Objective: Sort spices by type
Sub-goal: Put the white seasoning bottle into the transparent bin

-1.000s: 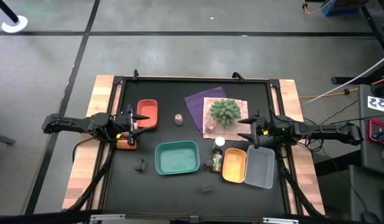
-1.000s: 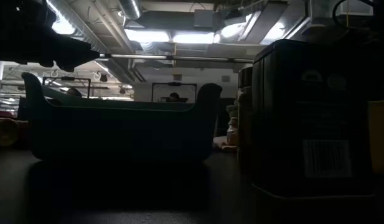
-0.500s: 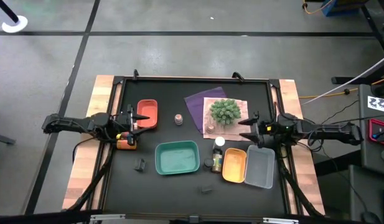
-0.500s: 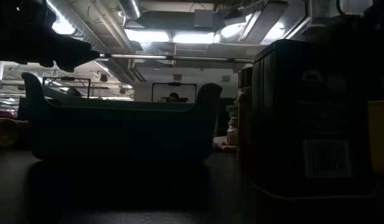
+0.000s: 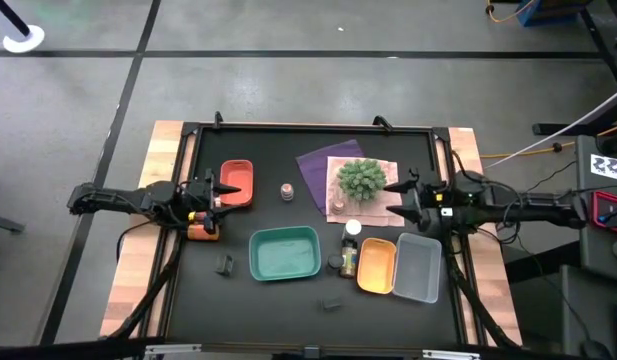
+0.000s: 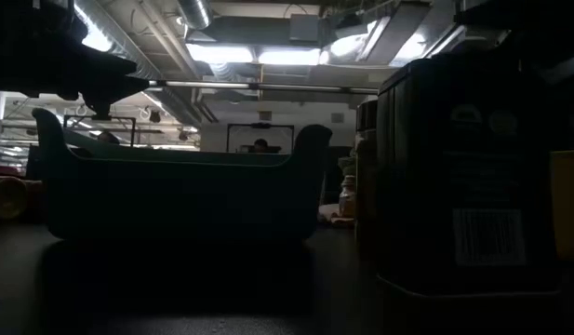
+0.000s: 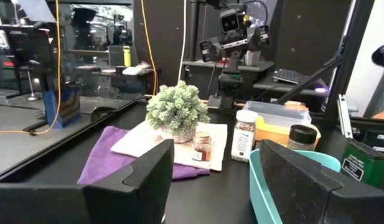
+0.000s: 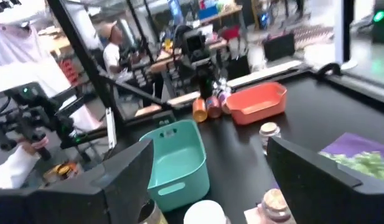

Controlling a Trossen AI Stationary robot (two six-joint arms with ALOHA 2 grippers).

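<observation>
Left gripper [image 5: 231, 188] centre-left of frame by red tray [image 5: 237, 183], fingers spread, right gripper [image 5: 390, 198] centre-right beside plant [image 5: 361, 179], fingers spread, both empty

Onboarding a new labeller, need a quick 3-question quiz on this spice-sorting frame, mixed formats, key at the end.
1. True or false: the teal tray already holds sorted spices.
2. Which tray lies nearest the left gripper? A) red tray B) orange tray C) clear tray
3. Fill in: the spiky green plant stands on a pale cloth laid over a ____ cloth.

Key
1. False: from above, the teal tray looks bare.
2. A: the left gripper, jaws apart, sits beside the red tray; the right gripper, also open, is next to the plant.
3. Purple.
</observation>
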